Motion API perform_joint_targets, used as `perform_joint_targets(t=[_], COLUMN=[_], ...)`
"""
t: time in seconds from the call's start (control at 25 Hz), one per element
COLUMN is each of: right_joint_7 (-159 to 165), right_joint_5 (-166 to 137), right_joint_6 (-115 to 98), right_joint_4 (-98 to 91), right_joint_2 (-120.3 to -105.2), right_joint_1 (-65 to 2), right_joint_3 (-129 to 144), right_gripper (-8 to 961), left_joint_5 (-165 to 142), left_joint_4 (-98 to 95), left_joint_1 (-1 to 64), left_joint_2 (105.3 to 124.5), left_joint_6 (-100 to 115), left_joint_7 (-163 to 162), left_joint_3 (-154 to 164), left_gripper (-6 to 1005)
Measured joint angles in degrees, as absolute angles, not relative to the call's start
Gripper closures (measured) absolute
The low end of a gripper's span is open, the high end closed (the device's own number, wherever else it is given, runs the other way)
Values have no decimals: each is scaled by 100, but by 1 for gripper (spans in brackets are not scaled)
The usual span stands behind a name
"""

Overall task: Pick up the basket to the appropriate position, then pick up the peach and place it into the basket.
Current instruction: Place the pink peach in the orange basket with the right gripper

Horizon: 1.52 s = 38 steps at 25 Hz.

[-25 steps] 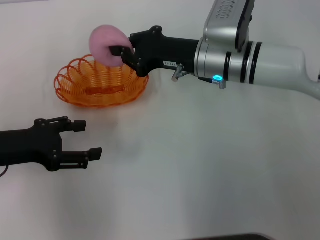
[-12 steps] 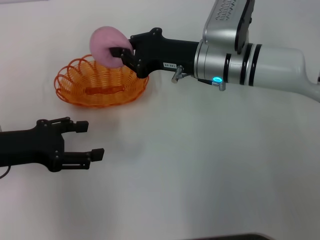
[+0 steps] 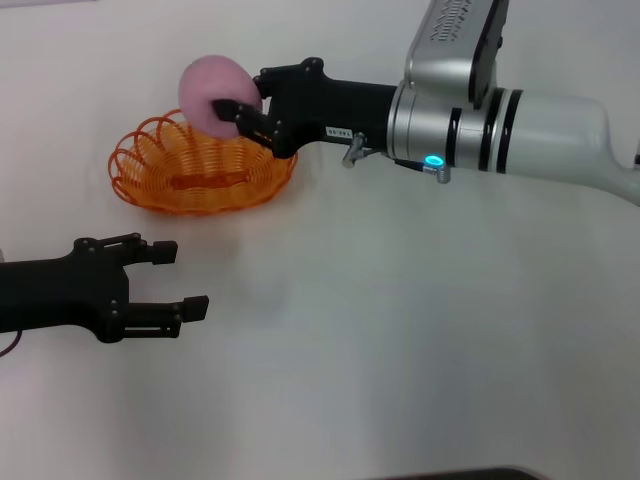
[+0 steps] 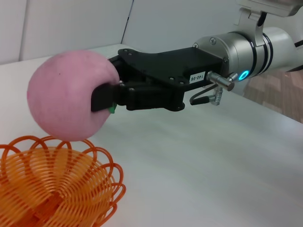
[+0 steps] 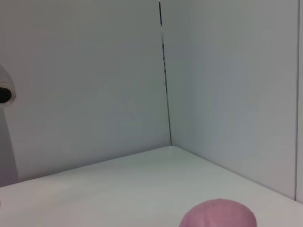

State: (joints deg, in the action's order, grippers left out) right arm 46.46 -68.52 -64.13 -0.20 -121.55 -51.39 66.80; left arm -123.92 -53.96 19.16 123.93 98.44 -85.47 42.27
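Holding the peach [image 3: 208,93] between its fingers, the right gripper [image 3: 236,112] hung over the far rim of the basket [image 3: 200,168]. Peach was clear of the wire, above the rim's far edge rather than over the middle; left wrist view showed it just above the loops, not touching.

Basket sat on the white worktop [image 3: 400,330], upright, mouth up, nothing in it. Judged the basket step done. Peach step partway: fruit lifted and carried across, not yet lowered or let go. Left to do, by my reading: shift toward the basket's middle, lower, release.

Basket is oval, long axis running left-right across the head view. Peach near round, no clear long axis; small green mark sat by the gripper's finger in the left wrist view [image 4: 112,109].

Left gripper [image 3: 182,280] lay low on the worktop nearer the robot, well apart from the basket, fingers spread wide, holding nothing.
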Motion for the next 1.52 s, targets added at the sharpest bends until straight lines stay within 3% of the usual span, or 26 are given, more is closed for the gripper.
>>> perform_joint_targets(t=[0.08, 0.28, 0.4, 0.6, 1.04, 1.52], right_joint_7=[4696, 4724, 4736, 4737, 4737, 4902], right_joint_5=[-6848, -6859, -6861, -6843, -6844, -6876], right_joint_6=[-6392, -6318, -6315, -6313, -6310, -6751], right_joint_4=[54, 110, 112, 123, 134, -98], right_joint_2=[-12155, -12155, -12155, -12155, -12155, -12093], right_joint_1=[-5200, -5259, -5262, -5262, -5242, -4964], right_joint_3=[6679, 6680, 6675, 6663, 6662, 6687], right_gripper=[848, 642, 396, 147, 1, 4], left_joint_5=[-12392, -12392, -12392, -12392, -12392, -12392], left_joint_4=[-5396, -5396, -5396, -5396, -5397, -5396], left_joint_1=[1917, 1916, 1916, 1916, 1912, 1899], left_joint_2=[12393, 12393, 12393, 12393, 12393, 12393], left_joint_6=[9844, 9870, 9881, 9890, 9890, 9869], left_joint_7=[-8552, -8568, -8571, -8574, -8578, -8568], left_joint_3=[4227, 4227, 4228, 4228, 4228, 4228], left_gripper=[112, 112, 112, 111, 112, 112])
